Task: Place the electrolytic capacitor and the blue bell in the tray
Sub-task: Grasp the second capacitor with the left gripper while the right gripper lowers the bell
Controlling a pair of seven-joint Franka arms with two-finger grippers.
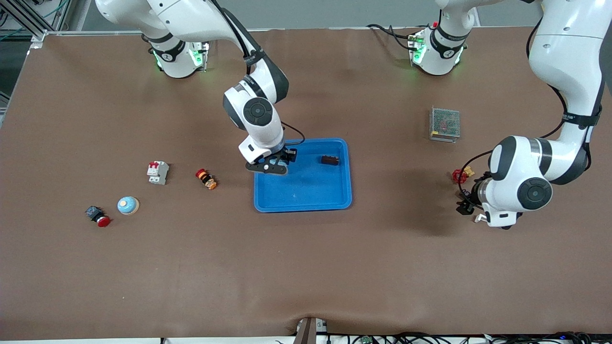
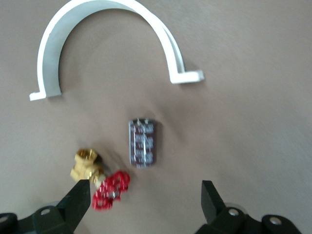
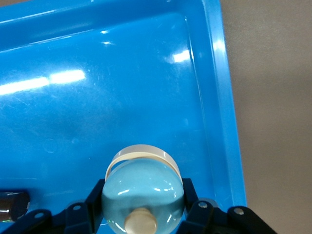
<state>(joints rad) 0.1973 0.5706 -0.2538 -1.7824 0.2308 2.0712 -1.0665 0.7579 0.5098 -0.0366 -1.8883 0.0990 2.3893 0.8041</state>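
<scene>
— Where's the right gripper (image 1: 278, 164)?

— Over the tray (image 1: 311, 200), at the corner toward the right arm's end of the bench (image 1: 306, 267). Its fingers (image 3: 95, 204) are clamped on a blue bell (image 3: 144, 195), pale blue dome with a cream knob, held just above the tray floor.

— Anything in the tray already?

— One dark capacitor (image 1: 330, 160) lying on its side, toward the left arm's end of the tray.

— And the left gripper (image 1: 466, 203)?

— Low over the bench toward the left arm's end. Its fingers (image 2: 78, 200) are spread wide with nothing between them. Its wrist view shows a second capacitor (image 2: 142, 143) lying flat on the bench, apart from both fingers. Just beside that lies a brass valve (image 2: 87, 167) with a red handle (image 2: 111, 190), and near them a white curved clamp (image 2: 112, 39).

— What else is lying about?

— A mesh box (image 1: 444, 124) sits farther from the front camera than the left gripper. Toward the right arm's end there's a white breaker (image 1: 158, 172), a small red-and-orange part (image 1: 206, 178), another bell (image 1: 128, 205) and a red button (image 1: 98, 216), all well apart from the tray.
</scene>
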